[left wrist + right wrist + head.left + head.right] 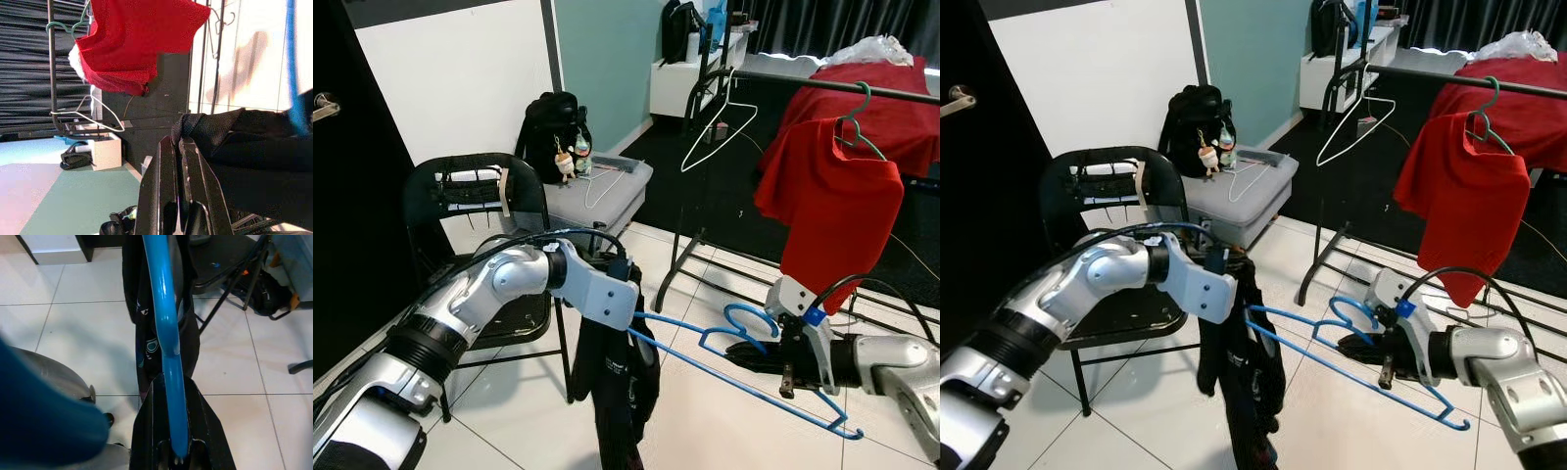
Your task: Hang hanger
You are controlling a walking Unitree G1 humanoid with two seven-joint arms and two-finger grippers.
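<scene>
A blue plastic hanger (744, 377) is held level over the tiled floor in front of me. My right gripper (736, 354) is shut on it near its hook, and in the right wrist view the blue bar (165, 328) runs between the fingers. A black garment (617, 382) droops from the hanger's left end. My left gripper (631, 294) is shut on the garment's upper edge, and its fingers (168, 196) pinch the black cloth (244, 142). The clothes rack's rail (803, 84) crosses the upper right, beyond the hanger.
A red shirt (832, 196) on a green hanger and a white wire hanger (720, 122) hang on the rail. A black folding chair (475, 196) stands at my left, with a grey ottoman (607, 196) and a black backpack (548, 122) behind it. Rack legs (690, 245) cross the floor.
</scene>
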